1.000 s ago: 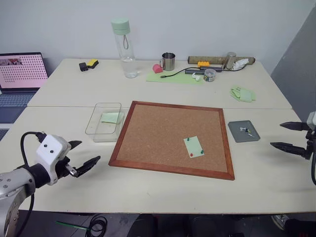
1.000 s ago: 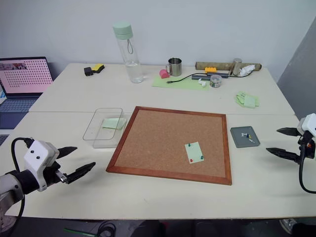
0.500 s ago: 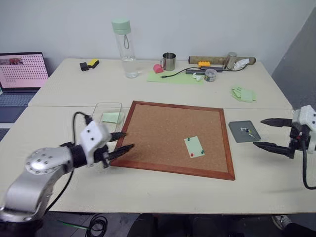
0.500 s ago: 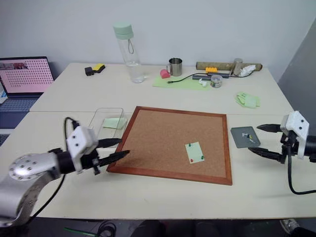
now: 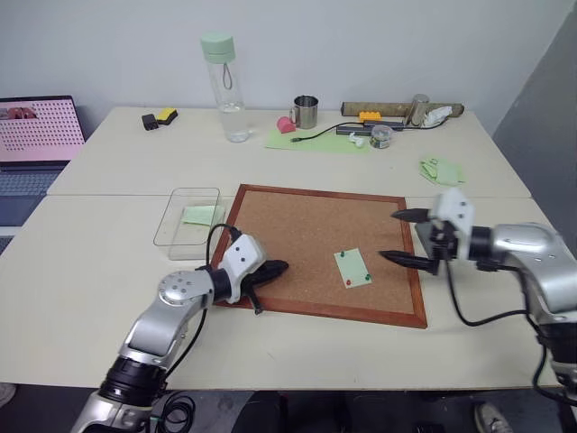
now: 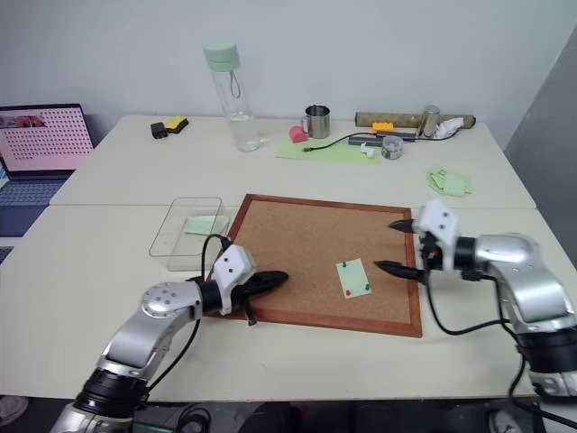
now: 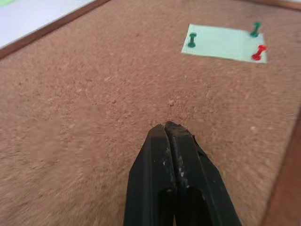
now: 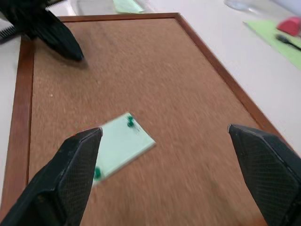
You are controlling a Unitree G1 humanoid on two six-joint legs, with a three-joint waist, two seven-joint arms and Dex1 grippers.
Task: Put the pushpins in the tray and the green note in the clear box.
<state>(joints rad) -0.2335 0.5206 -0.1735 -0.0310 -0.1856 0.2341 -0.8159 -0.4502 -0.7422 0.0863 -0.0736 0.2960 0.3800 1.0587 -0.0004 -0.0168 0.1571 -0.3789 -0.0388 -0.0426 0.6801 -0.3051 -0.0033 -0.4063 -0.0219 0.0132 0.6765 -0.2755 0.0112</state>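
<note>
The green note (image 5: 352, 268) lies on the corkboard (image 5: 297, 225), pinned near the front right by the pushpins: two green (image 7: 192, 40) (image 7: 255, 29) and a red one (image 7: 258, 52). My left gripper (image 5: 278, 267) is shut and empty, low over the board's front left, pointing at the note. My right gripper (image 5: 389, 235) hovers open just right of the note, nothing between its fingers. The clear box (image 5: 167, 219) stands left of the board with a pale green slip (image 5: 200, 215) inside. The tray is hidden behind my right hand.
Along the back of the table stand a water bottle (image 5: 224, 86), a metal mug (image 5: 307, 112) and a large pale green sheet (image 5: 315, 140) with a cable. A green wad (image 5: 442, 170) lies at the back right. A laptop (image 5: 41, 131) sits far left.
Both arms swung inward from the table's sides to over the corkboard. The left gripper went from open to shut. The right gripper stayed open.
</note>
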